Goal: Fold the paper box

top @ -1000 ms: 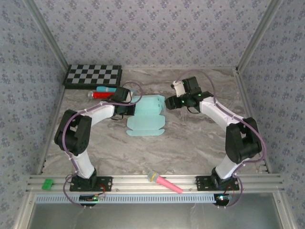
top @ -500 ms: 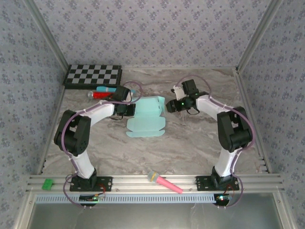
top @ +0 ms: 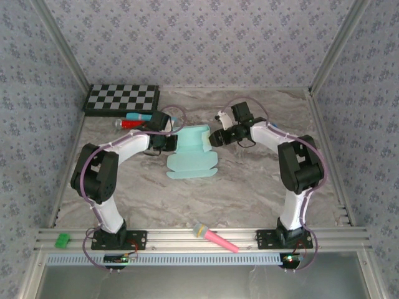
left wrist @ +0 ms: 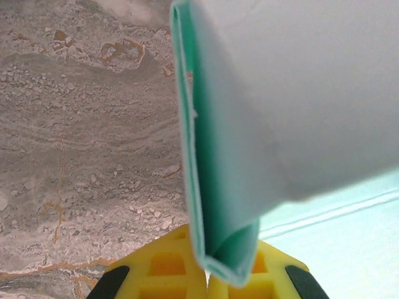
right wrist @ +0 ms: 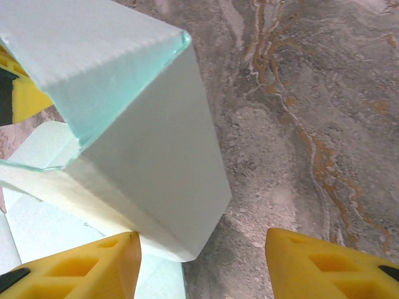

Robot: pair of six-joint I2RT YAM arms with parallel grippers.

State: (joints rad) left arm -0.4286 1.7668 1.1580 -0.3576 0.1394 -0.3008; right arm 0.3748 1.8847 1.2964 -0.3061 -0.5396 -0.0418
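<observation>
Right now my left tool (left wrist: 209, 277) is pressed together on a folded edge of the paper box (left wrist: 218, 187), the aqua card standing up between its yellow fingers (left wrist: 162, 268). My right tool (right wrist: 199, 261) is partly open, a raised panel of the box just ahead of one finger and marbled desk (right wrist: 299, 124) ahead of the other. The box between the two tools is partly folded, its front flaps lying flat
</observation>
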